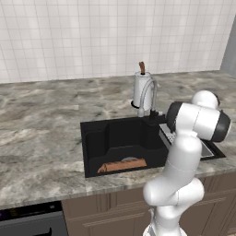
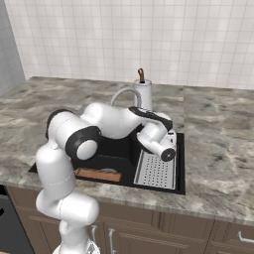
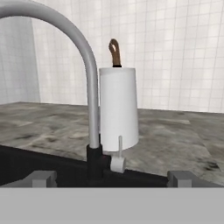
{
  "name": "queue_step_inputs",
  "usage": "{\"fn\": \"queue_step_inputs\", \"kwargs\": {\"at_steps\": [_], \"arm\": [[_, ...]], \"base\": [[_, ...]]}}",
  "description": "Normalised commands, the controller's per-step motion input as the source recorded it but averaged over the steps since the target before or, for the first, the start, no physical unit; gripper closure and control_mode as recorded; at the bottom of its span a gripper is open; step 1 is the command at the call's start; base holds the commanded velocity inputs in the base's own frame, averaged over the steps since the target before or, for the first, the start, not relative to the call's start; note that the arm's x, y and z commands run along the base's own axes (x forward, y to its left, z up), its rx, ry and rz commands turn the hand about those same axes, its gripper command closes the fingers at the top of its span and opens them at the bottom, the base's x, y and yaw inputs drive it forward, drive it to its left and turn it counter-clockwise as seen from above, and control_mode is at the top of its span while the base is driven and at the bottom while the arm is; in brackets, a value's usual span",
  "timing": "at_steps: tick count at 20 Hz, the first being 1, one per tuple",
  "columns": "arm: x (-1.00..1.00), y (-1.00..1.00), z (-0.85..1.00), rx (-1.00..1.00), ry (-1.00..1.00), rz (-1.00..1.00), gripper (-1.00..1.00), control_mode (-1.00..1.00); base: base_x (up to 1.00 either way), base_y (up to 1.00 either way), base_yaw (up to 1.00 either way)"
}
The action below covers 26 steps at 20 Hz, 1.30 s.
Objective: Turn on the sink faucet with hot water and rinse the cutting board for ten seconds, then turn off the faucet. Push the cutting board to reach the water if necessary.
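Opening step in hand: reaching for the faucet (image 3: 89, 87) handle, with no water seen running from the spout. Pincer (image 3: 111, 181) spread about as wide as it goes and holding nothing, its two finger tips (image 3: 41, 178) rising low in the hand view on either side of the faucet's dark base. Aimed level at that base from the sink (image 1: 97, 138) side, with the small pale handle (image 3: 118, 159) sitting just right of the dark base and roughly midway between the tips, apart from both. Behind the faucet, a white cylinder with a brown knob (image 3: 119, 109) standing on the desk (image 1: 41, 120), close to the spout; to be left alone. Cutting board (image 1: 122, 165) lying flat on the basin floor along the near wall, well apart from the spot under the spout, so likely needing a push toward the stream later. Perforated grey tray (image 2: 156, 171) occupying the right part of the basin, under the forearm in the right base view. Next move, by judgement: ease forward so the tips come around or against the small handle, then swing it to the hot side until the stream starts. Care called for in keeping clear of the gooseneck and the white cylinder, and in a gentle contact, as the handle looks thin and short. Rinsing, any board push and shutting off all not yet done.
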Motion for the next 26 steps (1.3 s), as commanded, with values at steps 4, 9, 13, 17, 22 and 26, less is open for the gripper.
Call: {"fn": "queue_step_inputs", "kwargs": {"at_steps": [4,9,13,17,22,26], "arm": [[0.25,0.00,-0.02,0.00,0.00,0.00,-1.00,-1.00],[0.24,0.00,-0.08,0.00,0.00,0.00,-1.00,-1.00],[0.22,0.03,-0.14,0.00,0.00,0.00,-1.00,-1.00],[0.20,0.10,-0.18,0.00,0.00,0.00,-1.00,-1.00],[0.18,0.11,-0.19,0.00,0.00,0.00,-1.00,-1.00],[0.20,0.08,-0.14,0.00,0.00,0.00,-1.00,-1.00]], "base": [[0.00,0.00,0.00],[0.00,0.00,0.00],[0.00,0.00,0.00],[0.00,0.00,0.00],[0.00,0.00,0.00],[0.00,0.00,0.00]]}}
